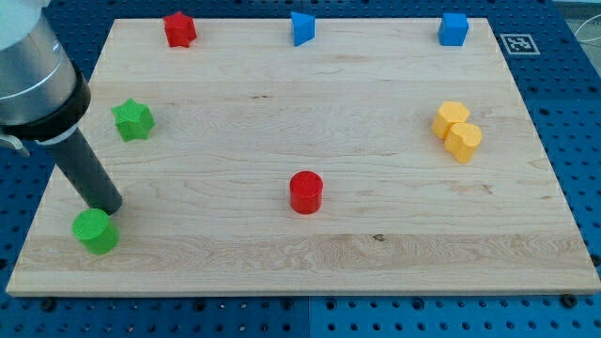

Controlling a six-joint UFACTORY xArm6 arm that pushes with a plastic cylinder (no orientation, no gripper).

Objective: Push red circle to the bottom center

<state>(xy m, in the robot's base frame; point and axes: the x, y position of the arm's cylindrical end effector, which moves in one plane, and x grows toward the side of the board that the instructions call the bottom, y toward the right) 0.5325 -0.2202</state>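
— How far along are you?

— The red circle (305, 192) sits near the counter (376, 253) centre, short of the bottom edge. My tip (110, 208) is far left, touching the green circle (96, 231). I have no gripper to open or close.

— What's left?

— 1 push downward.
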